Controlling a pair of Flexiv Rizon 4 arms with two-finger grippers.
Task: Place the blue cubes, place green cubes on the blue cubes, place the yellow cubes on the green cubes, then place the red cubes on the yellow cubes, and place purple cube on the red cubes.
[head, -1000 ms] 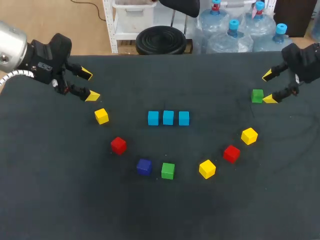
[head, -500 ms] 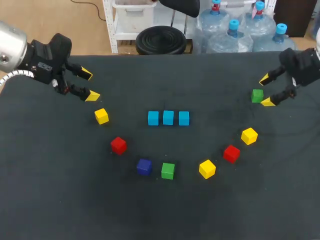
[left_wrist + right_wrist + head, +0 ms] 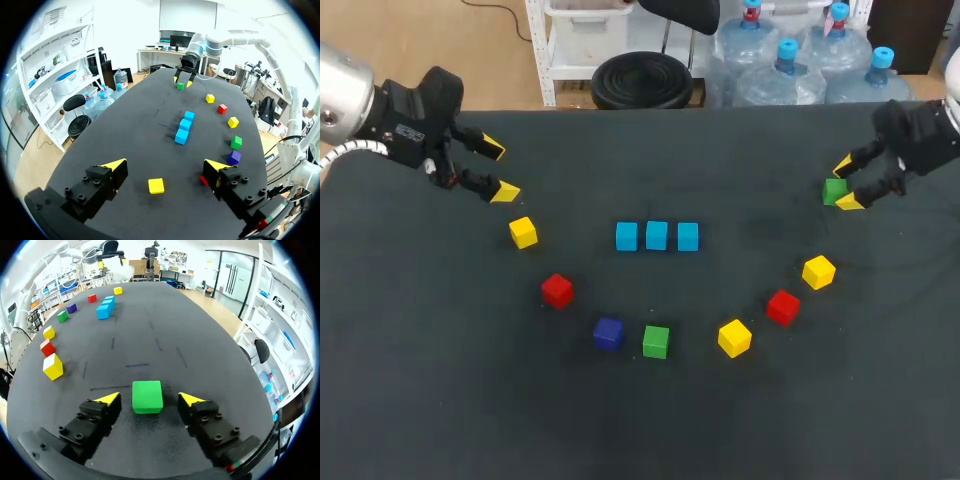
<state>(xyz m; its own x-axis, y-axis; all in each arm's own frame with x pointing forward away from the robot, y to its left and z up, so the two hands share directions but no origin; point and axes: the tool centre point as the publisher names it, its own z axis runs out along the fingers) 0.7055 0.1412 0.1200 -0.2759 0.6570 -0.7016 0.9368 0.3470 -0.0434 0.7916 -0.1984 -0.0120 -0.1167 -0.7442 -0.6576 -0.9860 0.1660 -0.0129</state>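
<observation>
Three blue cubes (image 3: 657, 236) sit in a row at the table's middle. A green cube (image 3: 834, 190) lies at the far right between the fingers of my right gripper (image 3: 846, 184). In the right wrist view a gap shows on each side of this green cube (image 3: 147, 396), so the right gripper (image 3: 149, 399) is open around it. My left gripper (image 3: 498, 170) stands open at the far left, just beyond a yellow cube (image 3: 523, 232). In the left wrist view that yellow cube (image 3: 156, 185) lies under the left gripper (image 3: 165, 166), untouched.
An arc of loose cubes curves in front of the blue row: red (image 3: 557, 290), purple (image 3: 608, 333), green (image 3: 656, 341), yellow (image 3: 734, 337), red (image 3: 782, 306), yellow (image 3: 818, 271). Bare dark table (image 3: 650, 430) lies nearer the front edge.
My right gripper has moved in over the green cube and its fingers have drawn closer to the cube's sides. The left arm and all other cubes are unchanged.
</observation>
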